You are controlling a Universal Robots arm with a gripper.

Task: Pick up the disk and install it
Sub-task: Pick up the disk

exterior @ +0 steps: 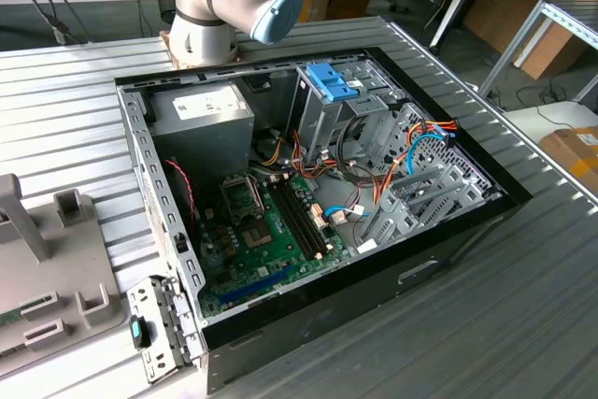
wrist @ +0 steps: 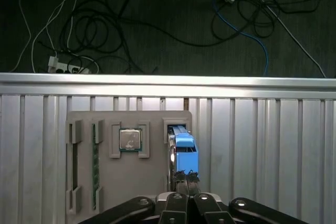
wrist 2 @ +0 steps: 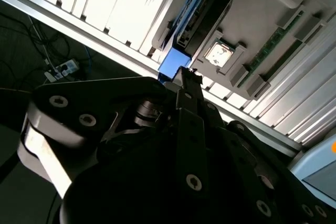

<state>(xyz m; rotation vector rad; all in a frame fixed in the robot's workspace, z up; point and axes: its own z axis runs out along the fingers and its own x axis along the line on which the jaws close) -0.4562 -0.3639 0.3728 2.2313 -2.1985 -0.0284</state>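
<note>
Where the ribbed table (wrist: 262,145) meets cable-strewn floor (wrist: 173,56), the tool (wrist: 186,175) hangs at the disk (wrist: 184,148); its grip is shut, but whether on anything cannot be told.

You face a ribbed silvery metal tabletop (wrist: 262,145) with a smooth, softly shining finish. The flat grey moulded holder block (wrist: 131,182) looks like matt plastic. The disk (wrist: 184,148) shows you a smooth blue plastic carrier, slightly glossy. Your pincer (wrist: 185,178) is matt black. The open computer case (exterior: 149,184) has dull bare sheet metal inside and black outer walls with a slight sheen.
</note>
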